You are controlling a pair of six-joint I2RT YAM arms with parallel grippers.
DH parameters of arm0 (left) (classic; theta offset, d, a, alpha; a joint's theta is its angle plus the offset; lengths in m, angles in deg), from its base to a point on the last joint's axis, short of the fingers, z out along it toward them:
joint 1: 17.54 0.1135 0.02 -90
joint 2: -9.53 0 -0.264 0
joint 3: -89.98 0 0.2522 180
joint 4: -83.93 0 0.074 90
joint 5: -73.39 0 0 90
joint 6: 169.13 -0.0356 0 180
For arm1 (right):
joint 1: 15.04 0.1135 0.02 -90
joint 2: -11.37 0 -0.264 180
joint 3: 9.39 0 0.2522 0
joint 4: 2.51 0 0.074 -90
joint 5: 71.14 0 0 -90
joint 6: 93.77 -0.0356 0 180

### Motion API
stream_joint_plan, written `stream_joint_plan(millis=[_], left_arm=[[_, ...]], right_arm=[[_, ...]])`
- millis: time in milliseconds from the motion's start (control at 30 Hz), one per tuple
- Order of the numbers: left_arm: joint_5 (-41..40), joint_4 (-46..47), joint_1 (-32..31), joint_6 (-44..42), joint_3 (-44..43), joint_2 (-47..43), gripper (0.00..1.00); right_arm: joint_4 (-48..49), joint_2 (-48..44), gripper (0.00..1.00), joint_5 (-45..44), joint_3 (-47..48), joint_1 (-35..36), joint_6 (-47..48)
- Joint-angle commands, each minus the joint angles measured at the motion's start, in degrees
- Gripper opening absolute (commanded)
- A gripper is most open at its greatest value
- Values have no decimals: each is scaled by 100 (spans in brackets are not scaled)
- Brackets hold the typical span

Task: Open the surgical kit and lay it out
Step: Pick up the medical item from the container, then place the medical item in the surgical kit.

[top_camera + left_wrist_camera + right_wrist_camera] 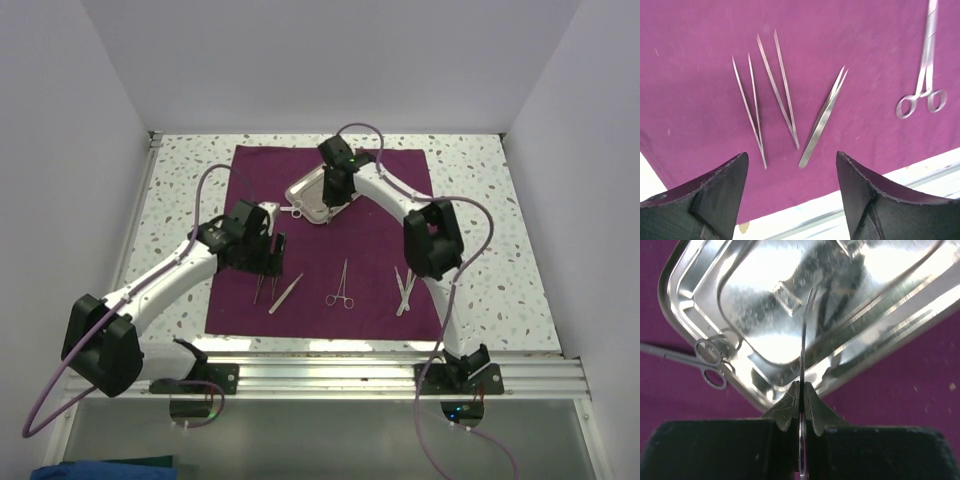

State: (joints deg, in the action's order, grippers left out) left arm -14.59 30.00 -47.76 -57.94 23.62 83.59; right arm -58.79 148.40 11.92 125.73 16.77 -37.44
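Note:
The dark purple cloth [375, 265] lies spread flat. At its back middle sits the shiny steel tray [306, 194] [880, 300]. My right gripper [336, 186] [802, 386] hangs over the tray's near rim, shut on a thin curved silver instrument [804, 340] seen edge-on. A ring-handled forceps [710, 362] leans on the tray's left corner. My left gripper [272, 262] [792, 155] hovers open over the cloth's front part, above three tweezers [751, 107] [780, 90] [824, 120], touching none. Another ring-handled forceps [341, 285] [925, 75] lies to their right.
More silver instruments [404, 290] lie on the cloth's front right, beside the right arm. The cloth's front hem [805, 192] and the speckled table's metal front rail [330, 352] are just beyond the left fingertips. White walls enclose the table.

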Motion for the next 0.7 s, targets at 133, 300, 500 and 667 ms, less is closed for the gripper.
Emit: stream_joint_plan(millis=[133,300,500,667], left_arm=[[-149,105,42,-89,-1049,222,82],[-185,140,42,-273,-1498,705,83],[-387,219,42,-107,-2227,1504,81],[-659,290,147,490,-2931,2163,80]], right_arm=[[1313,-3046,0,245,-3094,185,248],[1404,-4069,0,307,-4600,281,45],[1650,-5054,0,404,-5998,764,-245],[2028,-5266,0,500,-6668,949,-640]])
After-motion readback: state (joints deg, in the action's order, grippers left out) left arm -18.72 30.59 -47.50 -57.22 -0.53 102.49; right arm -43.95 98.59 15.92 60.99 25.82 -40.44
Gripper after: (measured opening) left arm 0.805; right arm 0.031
